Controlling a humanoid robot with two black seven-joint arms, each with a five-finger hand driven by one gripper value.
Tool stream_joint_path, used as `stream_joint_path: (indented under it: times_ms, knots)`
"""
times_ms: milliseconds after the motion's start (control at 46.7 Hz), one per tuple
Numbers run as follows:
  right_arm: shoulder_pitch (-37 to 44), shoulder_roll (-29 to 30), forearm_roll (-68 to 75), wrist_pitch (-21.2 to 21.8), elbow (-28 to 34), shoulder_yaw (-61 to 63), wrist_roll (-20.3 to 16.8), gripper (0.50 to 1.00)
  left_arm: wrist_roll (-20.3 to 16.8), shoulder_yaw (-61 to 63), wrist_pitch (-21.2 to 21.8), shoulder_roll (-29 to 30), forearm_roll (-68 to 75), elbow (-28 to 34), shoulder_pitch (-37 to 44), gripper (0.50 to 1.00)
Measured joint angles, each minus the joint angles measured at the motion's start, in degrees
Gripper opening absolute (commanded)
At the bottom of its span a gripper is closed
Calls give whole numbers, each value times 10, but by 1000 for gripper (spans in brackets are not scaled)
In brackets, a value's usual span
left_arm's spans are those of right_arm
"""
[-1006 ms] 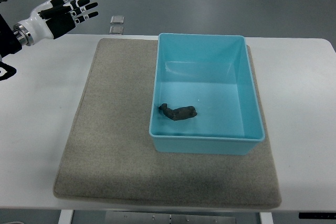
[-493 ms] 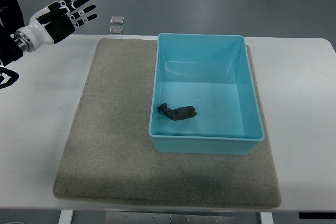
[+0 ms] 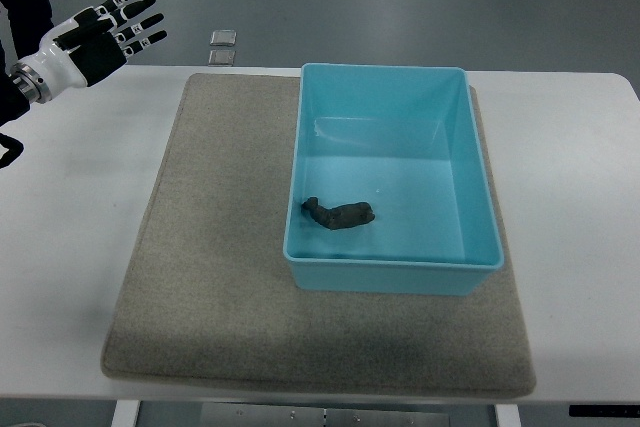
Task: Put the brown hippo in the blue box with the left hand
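Note:
The brown hippo (image 3: 340, 214) lies on the floor of the blue box (image 3: 392, 81), near its front left corner. The box stands on the right half of a grey mat (image 3: 220, 237). My left hand (image 3: 103, 32) hovers over the table's far left corner, well away from the box, its fingers spread and holding nothing. The right arm does not show.
The mat lies on a white table (image 3: 70, 227). Two small square pads (image 3: 223, 46) sit on the floor just past the table's far edge. Chair castors show at the top right.
My left hand has drawn back to the left and slightly toward the front, farther from the box, still with its fingers spread. The hippo has not moved.

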Motion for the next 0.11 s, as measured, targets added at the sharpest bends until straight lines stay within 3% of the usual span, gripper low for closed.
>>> stream_joint_path:
  times_ms: [107]
  knots:
    - [1, 0, 4, -5, 0, 4, 0, 936, 0, 0, 0, 0, 3, -1, 3, 1000]
